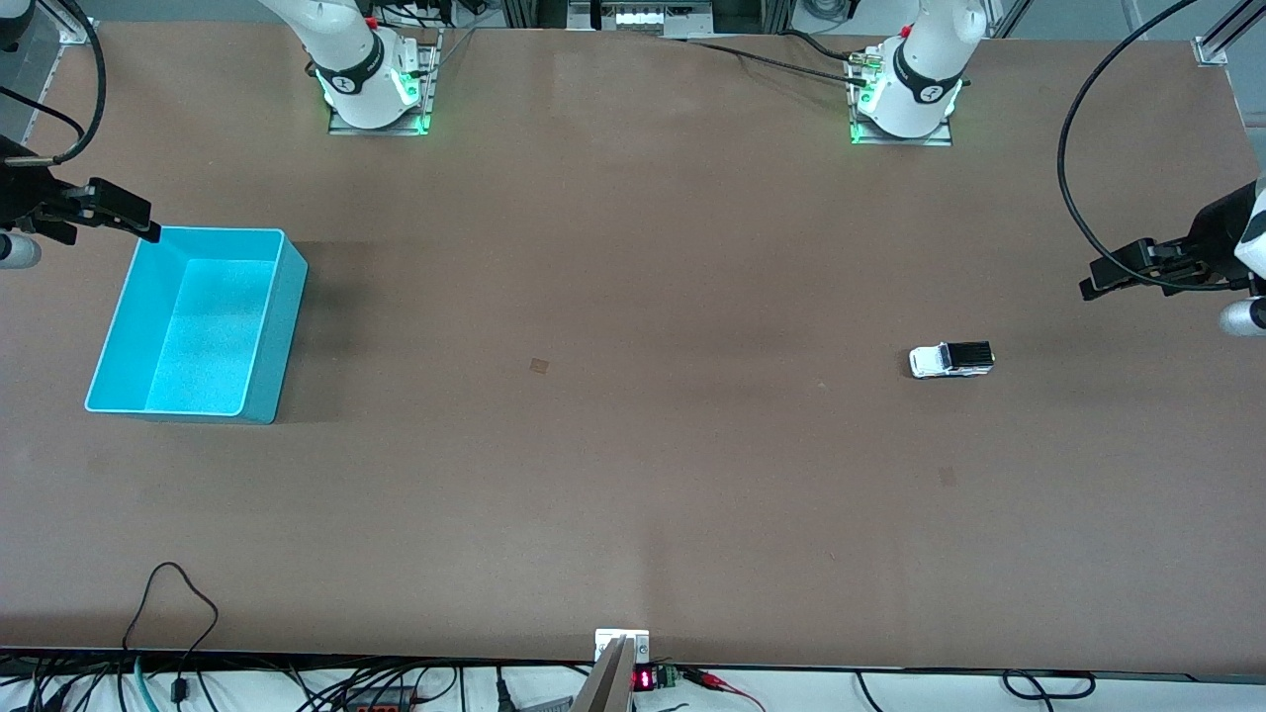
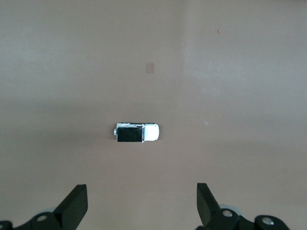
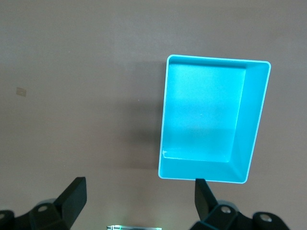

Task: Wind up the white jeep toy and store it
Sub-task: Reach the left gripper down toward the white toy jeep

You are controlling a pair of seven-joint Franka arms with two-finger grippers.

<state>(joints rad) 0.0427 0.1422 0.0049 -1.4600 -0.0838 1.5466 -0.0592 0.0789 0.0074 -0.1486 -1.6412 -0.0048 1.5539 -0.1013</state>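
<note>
The white jeep toy [image 1: 950, 359], tiny with a black roof panel, stands on the brown table toward the left arm's end; it also shows in the left wrist view [image 2: 137, 132]. My left gripper [image 1: 1093, 287] hangs open and empty in the air at that end of the table, apart from the jeep; its jaws [image 2: 142, 203] stand wide. The cyan bin [image 1: 198, 321] stands empty toward the right arm's end and shows in the right wrist view [image 3: 213, 119]. My right gripper [image 1: 148, 229] is open and empty, over the table beside the bin's rim [image 3: 140, 197].
The table [image 1: 633, 475] is brown, with small faint marks near its middle [image 1: 539, 366]. Both arm bases [image 1: 376, 89] stand along the edge farthest from the front camera. Cables lie along the nearest edge [image 1: 178, 593].
</note>
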